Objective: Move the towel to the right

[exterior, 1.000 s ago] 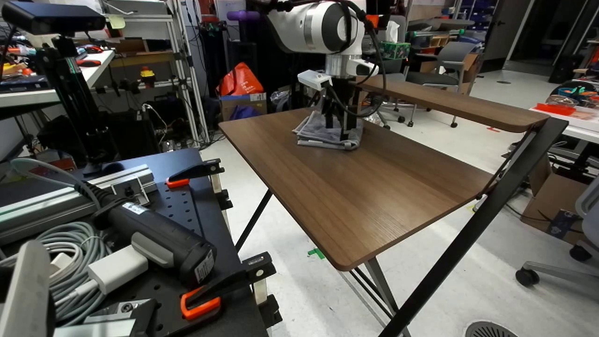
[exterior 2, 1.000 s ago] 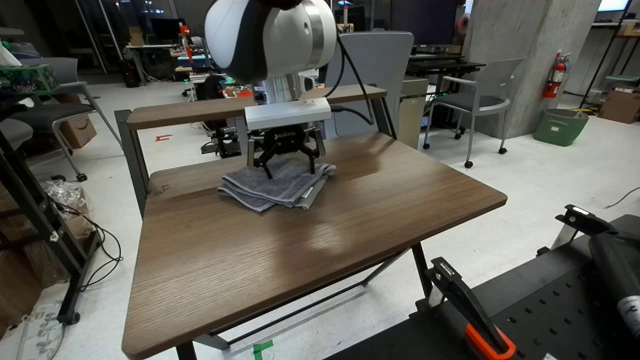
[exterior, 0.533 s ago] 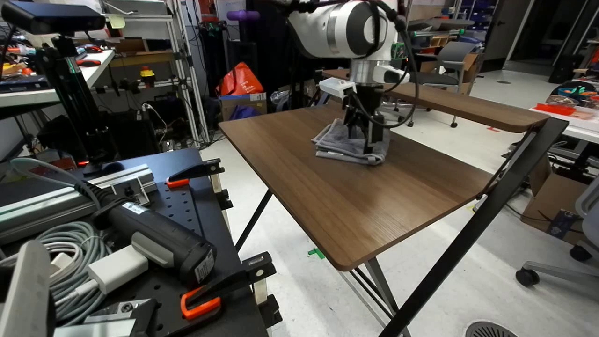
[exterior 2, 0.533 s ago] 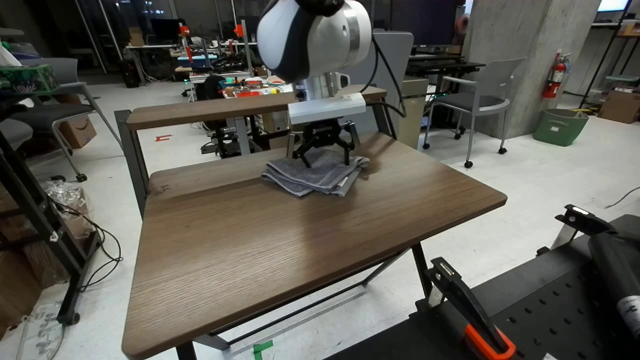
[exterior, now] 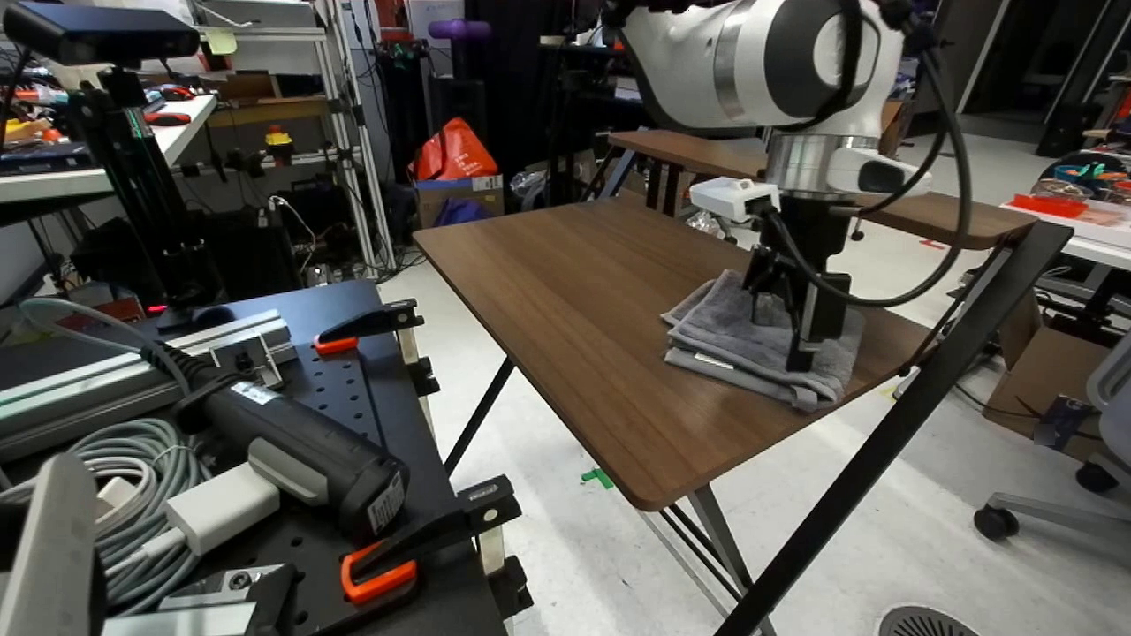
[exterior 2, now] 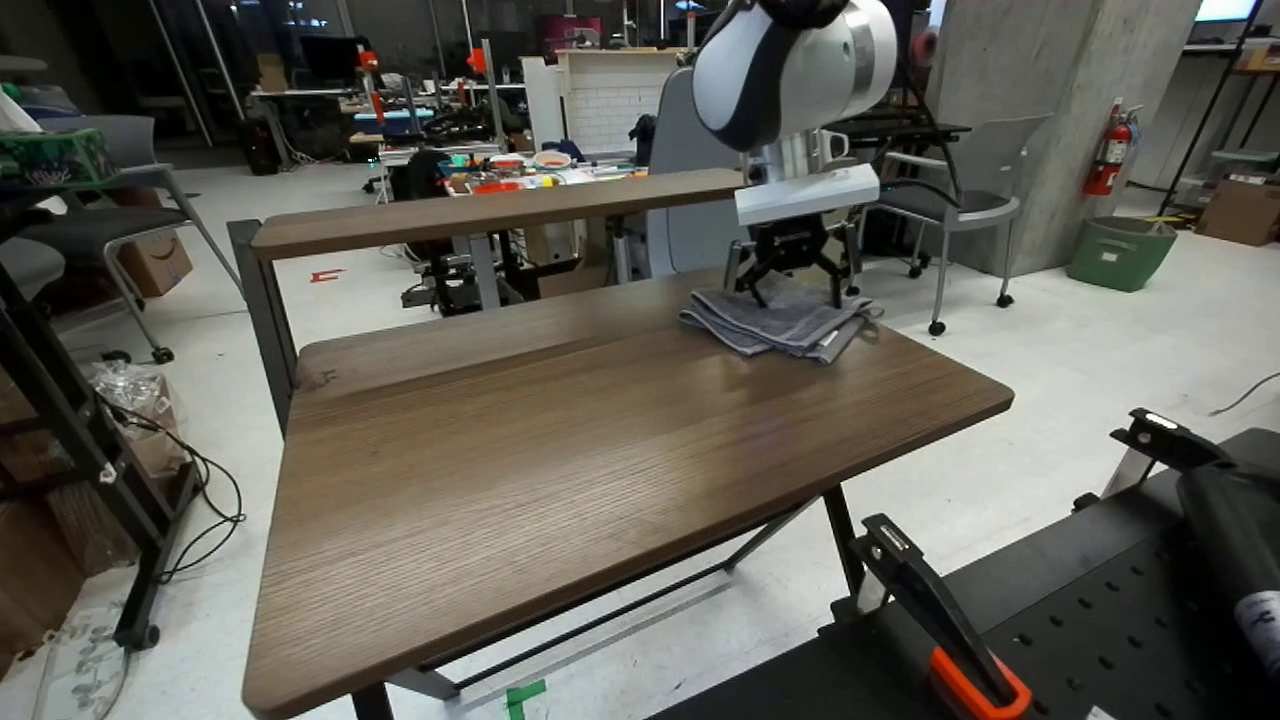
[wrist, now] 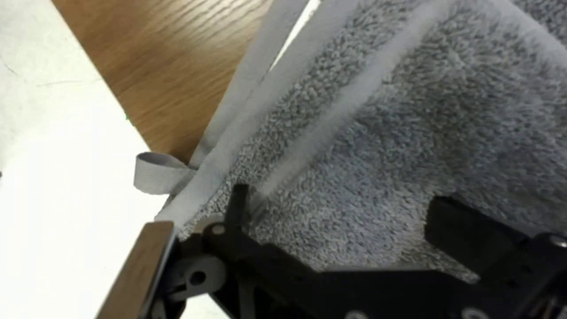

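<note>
The towel [exterior: 733, 349] is a grey folded cloth lying flat in rumpled layers on the brown tabletop [exterior: 565, 291]. It lies near the table's right end in an exterior view [exterior 2: 775, 322]. My gripper [exterior 2: 799, 300] points down onto the towel, with its black fingers spread apart and their tips on the top layer. In the wrist view the open gripper [wrist: 339, 192] has a wide stretch of towel [wrist: 354, 155] between its fingers. No fold is visibly pinched. A small cloth loop sticks out at the towel's corner beside the table edge. The towel's far part is hidden by the gripper.
A raised brown shelf [exterior 2: 500, 210] runs along one long side of the table. A slanted black leg [exterior: 884, 433] stands at the table's end, close to the towel. A black bench [exterior: 353, 389] with clamps and cables stands beside the table, across a floor gap.
The gripper and towel have moved together across the tabletop, to the right in both exterior views, ending close to the table's end edge. The fingers stay spread throughout.
</note>
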Controlling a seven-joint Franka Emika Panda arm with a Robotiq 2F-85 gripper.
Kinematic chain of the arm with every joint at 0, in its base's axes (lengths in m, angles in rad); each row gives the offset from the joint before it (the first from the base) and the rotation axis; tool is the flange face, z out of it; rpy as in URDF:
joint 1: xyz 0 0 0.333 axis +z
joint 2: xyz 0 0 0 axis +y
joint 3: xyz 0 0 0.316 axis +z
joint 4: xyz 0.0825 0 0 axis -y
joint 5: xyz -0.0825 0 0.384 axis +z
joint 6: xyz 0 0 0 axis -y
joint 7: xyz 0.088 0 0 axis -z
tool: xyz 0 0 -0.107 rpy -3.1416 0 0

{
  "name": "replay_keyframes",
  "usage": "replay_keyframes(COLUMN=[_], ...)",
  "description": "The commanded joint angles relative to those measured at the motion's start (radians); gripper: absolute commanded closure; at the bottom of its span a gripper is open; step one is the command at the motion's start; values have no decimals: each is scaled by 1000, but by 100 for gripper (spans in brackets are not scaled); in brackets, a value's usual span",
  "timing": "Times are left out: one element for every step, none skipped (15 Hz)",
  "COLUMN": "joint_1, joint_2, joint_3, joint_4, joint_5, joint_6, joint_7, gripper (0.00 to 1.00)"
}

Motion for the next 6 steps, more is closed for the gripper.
replay_keyframes(joint_1=[-18,-14,-5,9,36,6], joint_2=[-88,-123,-169,-210,-259,-134], joint_3=[9,13,19,24,26,12], joint_4=[-75,-100,-139,-170,-219,-81], joint_5=[33,31,23,11,-14,5], joint_6=[-16,-2,28,40,59,18], joint_7=[-30,-33,-50,-64,-81,-53], gripper=[0,0,0,0,0,0])
